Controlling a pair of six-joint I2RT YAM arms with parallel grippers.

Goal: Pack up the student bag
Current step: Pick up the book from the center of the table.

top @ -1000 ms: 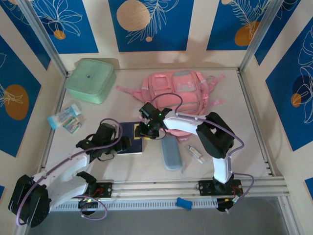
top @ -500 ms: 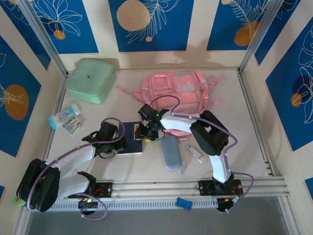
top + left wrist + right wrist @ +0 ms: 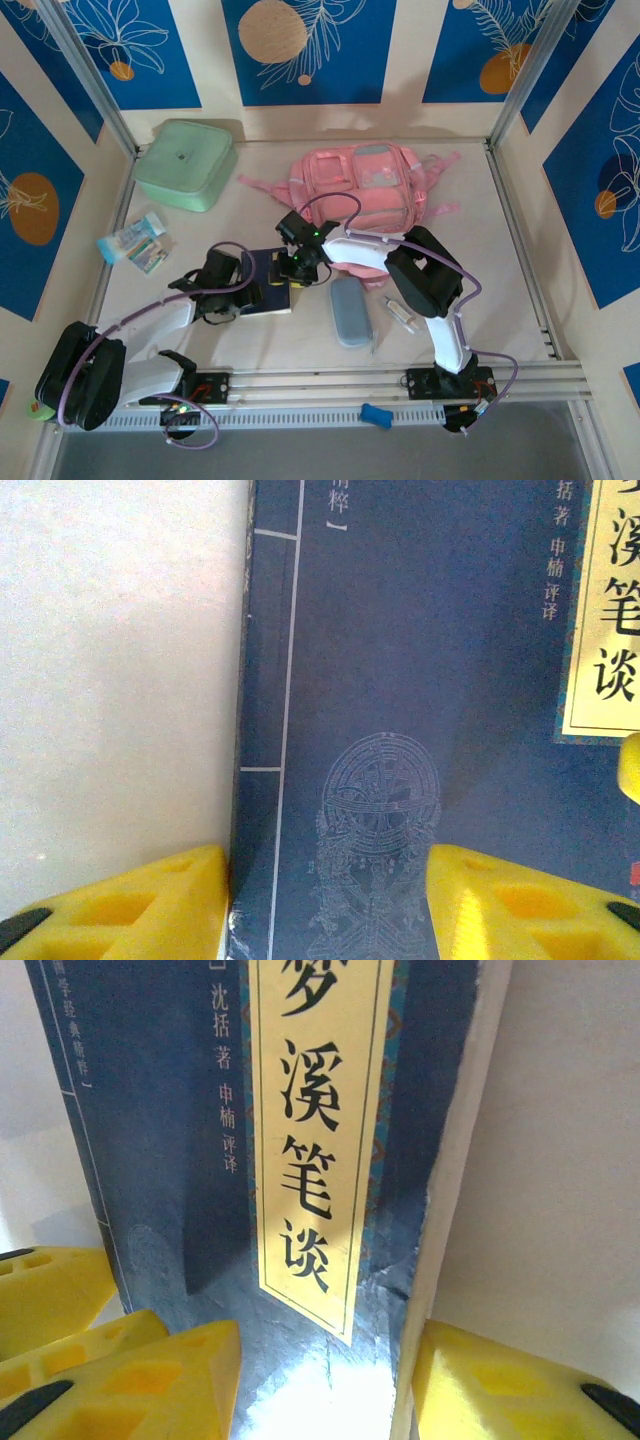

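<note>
Bag [image 3: 366, 188] packing stood at the book-pickup step. Left gripper [image 3: 328, 890] was half open, one finger on the table [image 3: 480, 280] against the spine, the other over the cover of the dark blue book [image 3: 268, 283], clamping nothing. Right gripper [image 3: 325, 1375] was likewise part open across the book's page edge, nothing pinched. Next, I judged, the book needed tipping up by an edge, then carrying to the bag. That bag lay flat at the table's far middle, beyond the book: soft pink, grey strips, straps splayed; whether it was unzipped I could not tell.
</note>
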